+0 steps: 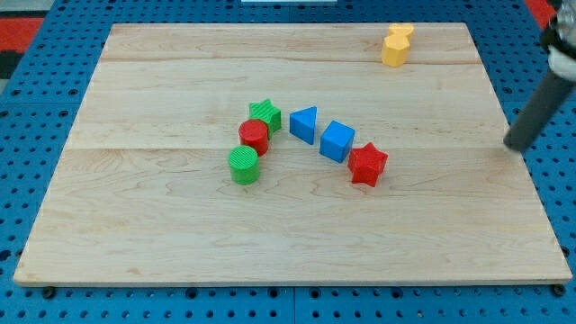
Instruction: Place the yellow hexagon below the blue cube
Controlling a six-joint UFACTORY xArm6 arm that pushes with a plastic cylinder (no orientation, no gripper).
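Observation:
The yellow hexagon [394,51] sits near the board's top right, touching a second yellow block [401,33] just above it. The blue cube [337,141] lies in the middle of the board, between a blue triangle [304,124] on its left and a red star [367,165] on its lower right. My rod comes in from the view's right edge; my tip [514,146] is at the board's right edge, far right of the blue cube and well below the yellow hexagon, touching no block.
A green star [265,114], a red cylinder [254,136] and a green cylinder [243,166] stand in a close group left of the blue triangle. The wooden board [162,234] rests on a blue pegboard table.

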